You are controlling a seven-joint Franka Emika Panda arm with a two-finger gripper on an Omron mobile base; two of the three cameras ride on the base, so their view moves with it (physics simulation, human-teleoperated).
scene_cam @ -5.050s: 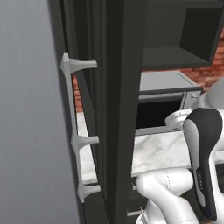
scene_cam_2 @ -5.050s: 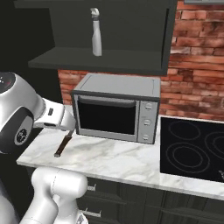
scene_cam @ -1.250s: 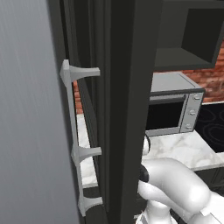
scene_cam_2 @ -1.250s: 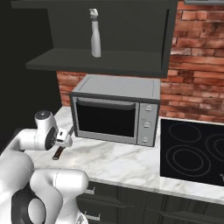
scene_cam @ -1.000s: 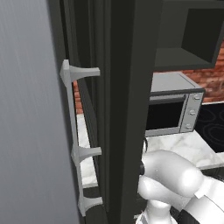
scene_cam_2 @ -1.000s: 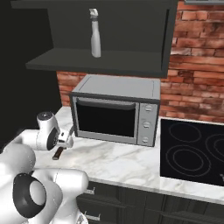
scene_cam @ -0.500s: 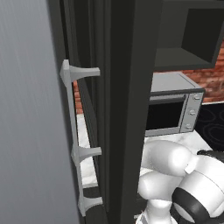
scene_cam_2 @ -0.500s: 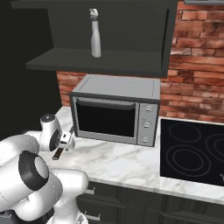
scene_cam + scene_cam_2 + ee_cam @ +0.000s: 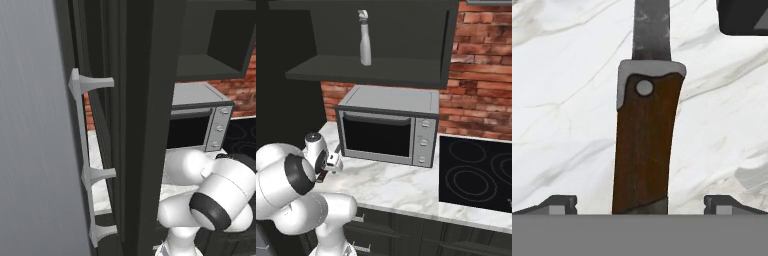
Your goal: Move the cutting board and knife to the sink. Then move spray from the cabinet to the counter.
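On the counter [image 9: 391, 187], at its left end in front of the microwave [image 9: 388, 127], the gripper [image 9: 640, 202] is seen low over the knife [image 9: 644, 145]. In the hand view the jaws are spread wide: one dark fingertip is seen at each side of the brown handle, clear marble showing between each tip and the wood, so nothing is gripped. The handle lies midway between the tips, its steel bolster and single rivet further up, the dull grey blade running out past the top edge. A dark block corner is seen at the upper right of the hand view; what it is cannot be told.

In the right base view the hand [image 9: 331, 162] is partly hidden by the arm's own white elbow, and the knife is mostly covered by it.

The spray [image 9: 364, 37] is seen upright on the shelf of the open dark cabinet [image 9: 371, 70], above the microwave and well apart from the gripper. The black cooktop [image 9: 476, 175] is set into the counter just right of the microwave, with a red brick wall [image 9: 476, 65] behind.

The left base view is largely blocked by a tall dark panel [image 9: 145, 125] and a grey door with a long silver handle [image 9: 85, 160]; the microwave is glimpsed past them.

No legible writing or brand marks can be made out anywhere.
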